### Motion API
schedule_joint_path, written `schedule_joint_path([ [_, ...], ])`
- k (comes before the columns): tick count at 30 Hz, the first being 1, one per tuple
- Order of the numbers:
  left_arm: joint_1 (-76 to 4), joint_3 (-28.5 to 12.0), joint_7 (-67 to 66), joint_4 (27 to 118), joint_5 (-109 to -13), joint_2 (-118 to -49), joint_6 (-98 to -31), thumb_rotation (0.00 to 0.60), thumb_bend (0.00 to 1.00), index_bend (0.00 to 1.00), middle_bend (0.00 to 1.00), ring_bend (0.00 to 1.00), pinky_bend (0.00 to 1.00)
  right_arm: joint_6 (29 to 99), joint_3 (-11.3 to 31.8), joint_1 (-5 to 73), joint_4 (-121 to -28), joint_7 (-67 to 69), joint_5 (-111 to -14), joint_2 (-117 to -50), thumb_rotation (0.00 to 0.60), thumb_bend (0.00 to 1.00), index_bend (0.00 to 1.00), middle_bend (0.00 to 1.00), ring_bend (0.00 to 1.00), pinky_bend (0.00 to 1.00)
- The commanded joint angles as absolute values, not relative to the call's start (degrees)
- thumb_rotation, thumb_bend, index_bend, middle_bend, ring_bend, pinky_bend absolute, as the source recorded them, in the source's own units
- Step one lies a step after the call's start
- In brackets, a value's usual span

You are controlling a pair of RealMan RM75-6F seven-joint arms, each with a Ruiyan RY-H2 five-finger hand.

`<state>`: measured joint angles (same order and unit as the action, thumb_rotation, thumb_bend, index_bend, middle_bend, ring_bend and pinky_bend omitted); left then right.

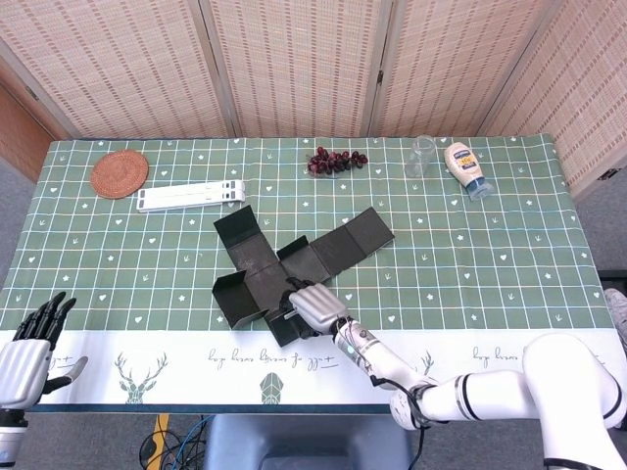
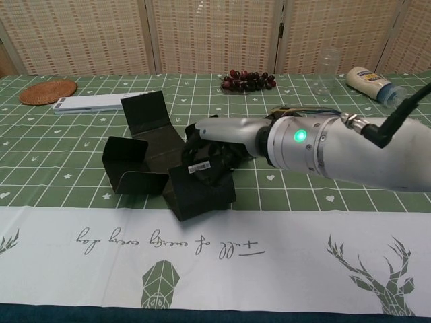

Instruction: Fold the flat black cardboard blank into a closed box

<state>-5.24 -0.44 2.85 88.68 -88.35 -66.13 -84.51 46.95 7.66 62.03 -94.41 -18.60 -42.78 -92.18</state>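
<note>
Raised cardboard flaps (image 2: pixel 128 165) flank the robot hand (image 2: pixel 209 151).

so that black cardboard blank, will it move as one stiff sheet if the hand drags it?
Probably yes. The black cardboard blank is creased into panels, and several flaps already stand at different angles, but it likely slides and turns as one piece. It looks thin and light, so the right hand gripping one near panel may swing the whole piece across the tablecloth.
</note>
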Motion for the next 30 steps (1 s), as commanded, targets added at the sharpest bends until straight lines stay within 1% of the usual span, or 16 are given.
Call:
schedule_joint_path([
  [1, -5.6, -0.6, 2.8, 88.6, -88.5, -65.9, -84.2, 0.600, 0.25, 0.00, 0.00, 0.06, 0.13, 46.5, 7.5, 61.2, -96.6, -17.9, -44.2, -90.4, 0.600, 0.51, 0.12, 0.15, 0.05, 0.15],
  [3, -6.1, -0.8, 2.9, 88.6, -88.8, -65.6, -83.9, 0.600, 0.25, 0.00, 0.00, 0.07, 0.13, 46.4, 7.2, 60.7, -98.2, -17.7, -45.1, -88.9, 0.600, 0.49, 0.04, 0.12, 0.04, 0.15],
  [5, -7.0, -1.3, 3.4, 88.6, -89.0, -65.4, -83.2, 0.600, 0.25, 0.00, 0.00, 0.07, 0.13, 46.3, 6.9, 59.9, -100.4, -17.2, -45.8, -86.7, 0.600, 0.48, 0.01, 0.11, 0.03, 0.15],
  [10, -10.5, -3.0, 4.9, 87.4, -89.7, -65.3, -80.6, 0.600, 0.25, 0.00, 0.00, 0.07, 0.13, 47.8, 7.5, 57.4, -106.5, -14.7, -48.7, -80.2, 0.600, 0.47, 0.00, 0.10, 0.02, 0.15],
  [12, -12.3, -3.9, 4.9, 86.3, -90.0, -65.6, -79.3, 0.600, 0.25, 0.02, 0.00, 0.13, 0.13, 49.9, 8.4, 56.2, -107.6, -14.2, -49.7, -77.7, 0.600, 0.47, 0.00, 0.11, 0.05, 0.16],
  [13, -13.2, -4.4, 4.8, 85.7, -90.3, -65.8, -78.8, 0.600, 0.25, 0.04, 0.00, 0.20, 0.15, 50.9, 8.7, 55.7, -107.8, -14.2, -49.9, -76.8, 0.600, 0.48, 0.00, 0.12, 0.08, 0.18],
  [14, -14.1, -4.8, 4.5, 85.0, -90.6, -66.1, -78.3, 0.600, 0.25, 0.07, 0.01, 0.28, 0.19, 51.9, 9.2, 55.4, -107.8, -14.2, -49.9, -76.0, 0.600, 0.49, 0.00, 0.13, 0.14, 0.23],
  [15, -15.3, -5.2, 4.3, 83.9, -90.9, -66.4, -77.4, 0.600, 0.25, 0.12, 0.03, 0.38, 0.29, 53.1, 9.9, 55.0, -107.6, -14.3, -49.4, -75.0, 0.600, 0.53, 0.00, 0.14, 0.26, 0.34],
  [16, -16.4, -5.4, 4.3, 83.0, -91.2, -66.8, -76.5, 0.600, 0.25, 0.17, 0.06, 0.50, 0.46, 53.7, 10.4, 54.9, -107.3, -14.4, -48.8, -74.3, 0.600, 0.55, 0.00, 0.15, 0.34, 0.42],
  [17, -17.7, -5.6, 4.6, 81.8, -91.4, -67.1, -74.9, 0.600, 0.25, 0.19, 0.09, 0.58, 0.62, 54.4, 11.1, 54.7, -106.7, -14.5, -47.8, -73.6, 0.600, 0.60, 0.02, 0.17, 0.48, 0.59],
  [18, -18.7, -5.6, 4.6, 81.1, -91.4, -67.3, -73.6, 0.600, 0.25, 0.20, 0.10, 0.62, 0.72, 54.7, 11.5, 54.7, -106.0, -14.7, -46.9, -73.2, 0.600, 0.65, 0.04, 0.19, 0.59, 0.74],
  [19, -19.7, -5.6, 4.6, 80.3, -91.7, -67.6, -72.5, 0.600, 0.25, 0.20, 0.11, 0.65, 0.78, 54.8, 11.8, 54.8, -105.1, -15.2, -45.9, -72.8, 0.600, 0.69, 0.06, 0.20, 0.66, 0.86],
  [21, -21.7, -5.6, 3.9, 78.2, -92.6, -68.6, -70.8, 0.600, 0.25, 0.20, 0.11, 0.66, 0.81, 54.1, 11.7, 55.6, -102.6, -17.4, -42.9, -72.0, 0.600, 0.74, 0.08, 0.21, 0.75, 0.97],
  [23, -23.3, -5.4, 3.4, 76.7, -93.3, -69.6, -69.4, 0.600, 0.25, 0.19, 0.11, 0.67, 0.81, 53.1, 11.4, 56.5, -100.2, -19.3, -39.6, -71.9, 0.600, 0.77, 0.08, 0.22, 0.78, 1.00],
  [30, -28.2, -4.9, 4.6, 70.9, -93.5, -73.7, -64.3, 0.600, 0.25, 0.14, 0.09, 0.67, 0.82, 46.2, 10.5, 60.3, -90.5, -23.0, -25.0, -73.5, 0.600, 0.85, 0.09, 0.23, 0.80, 1.00],
])
